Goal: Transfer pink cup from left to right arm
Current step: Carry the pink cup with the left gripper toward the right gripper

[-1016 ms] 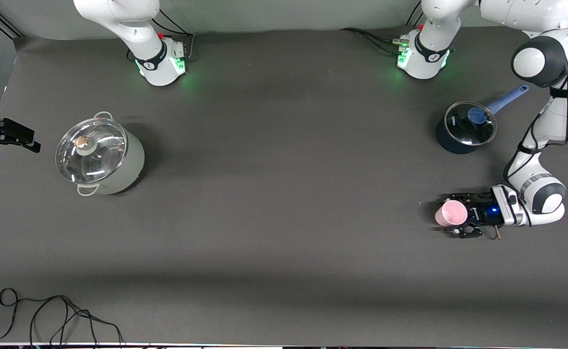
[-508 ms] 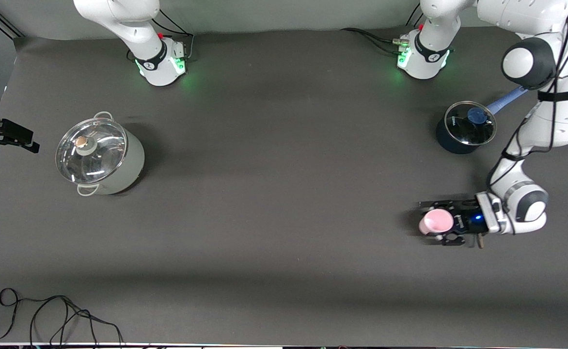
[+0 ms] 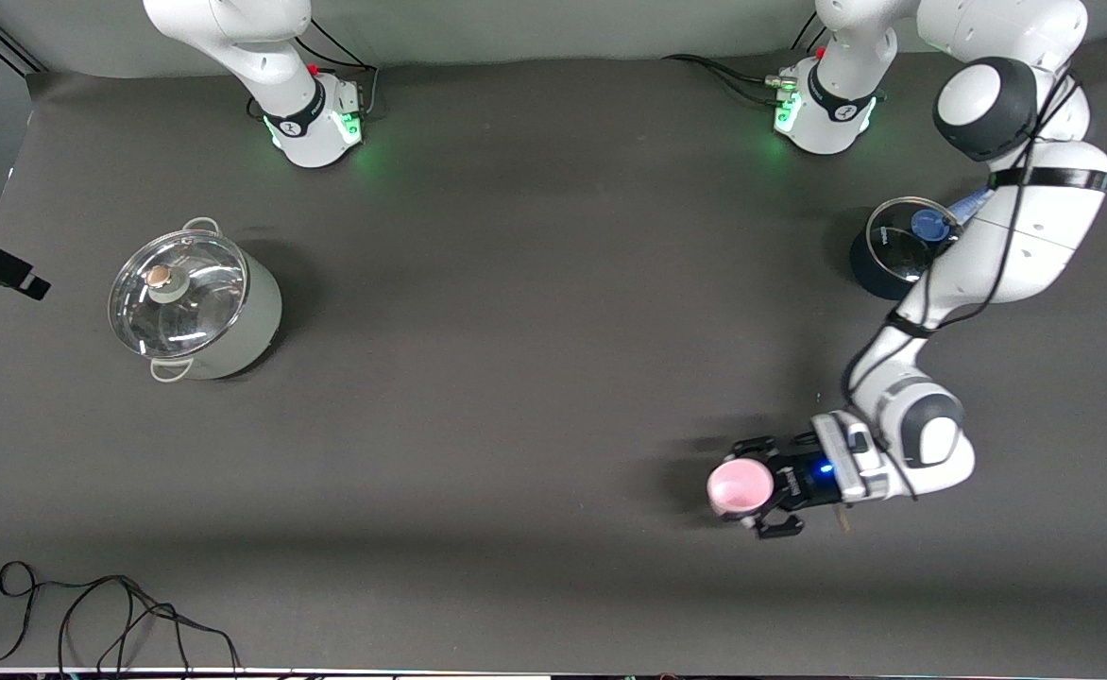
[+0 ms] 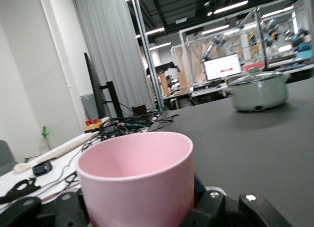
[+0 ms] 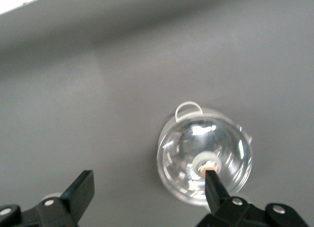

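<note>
in the lower right of the front frame, the left gripper [image 3: 759,484] has its fingers clenched on the pink cup [image 3: 738,486], carried upright above the bench [image 3: 516,425]. the right gripper [image 5: 147,197], fingers released, hangs over the lidded steel pot [image 3: 193,300] at mid left, so the handover is still to come.

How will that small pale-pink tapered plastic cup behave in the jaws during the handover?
The small pale-pink tapered plastic cup looks thin-walled and empty, so probably light and slightly squeezable. Its smooth tapered wall could slip through the left gripper. Set down, its narrow base may tip easily.
</note>
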